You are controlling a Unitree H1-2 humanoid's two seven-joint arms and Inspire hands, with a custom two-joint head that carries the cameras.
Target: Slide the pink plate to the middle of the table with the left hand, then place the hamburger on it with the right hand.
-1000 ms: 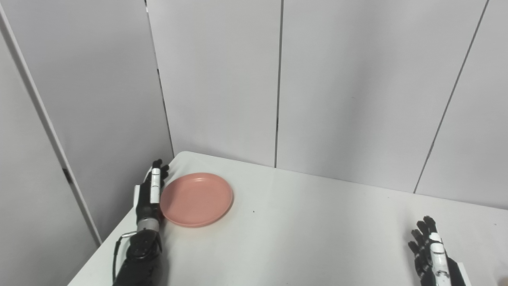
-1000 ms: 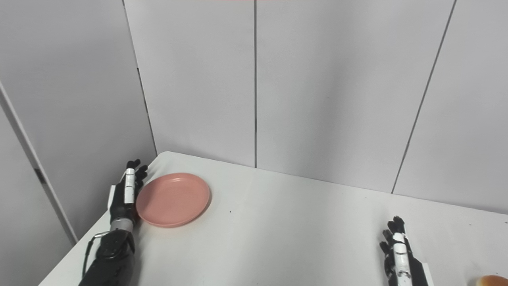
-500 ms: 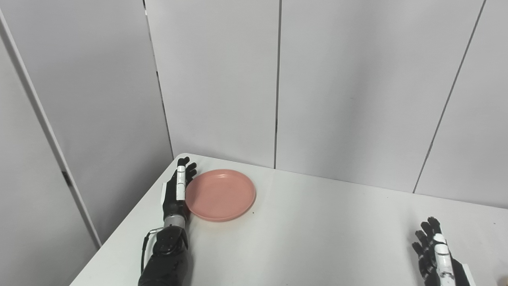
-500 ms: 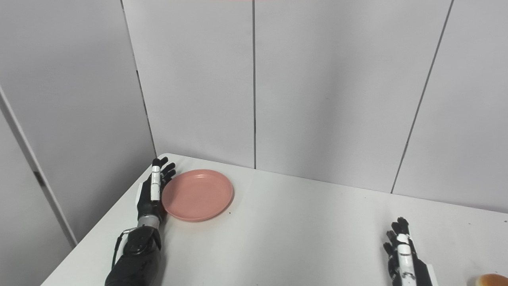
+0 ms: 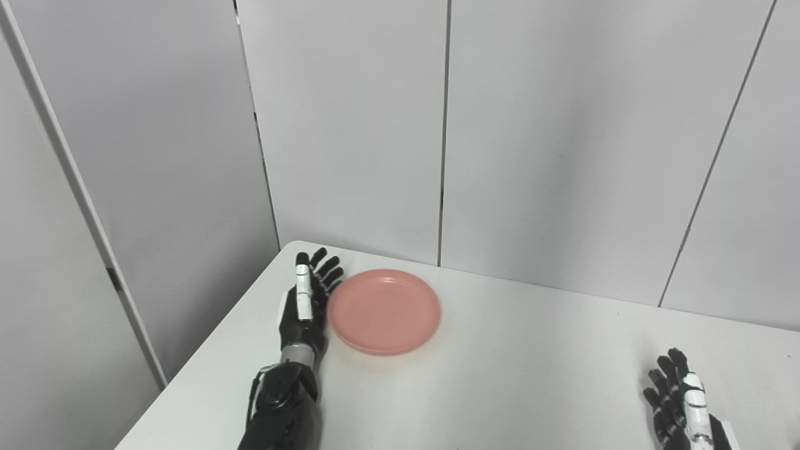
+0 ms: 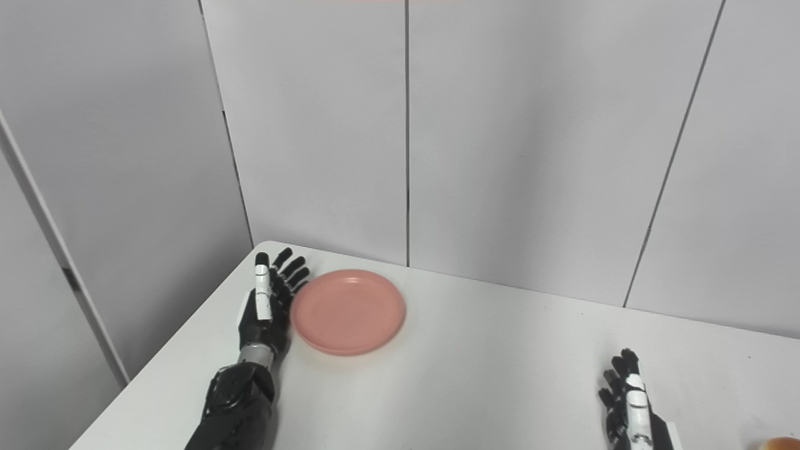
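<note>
Now the open left hand (image 5: 304, 306) (holding nothing, edge against the pink plate (image 5: 384, 310)) should push steadily toward frame centre.

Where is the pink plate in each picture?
Left eye view: the pink plate lies a little left of the middle, on the far left part of the table.
Right eye view: the pink plate sits further left in the picture, same spot on the table.
Shared landmark: the left hand, open, right beside the plate's left rim in both views.
</note>
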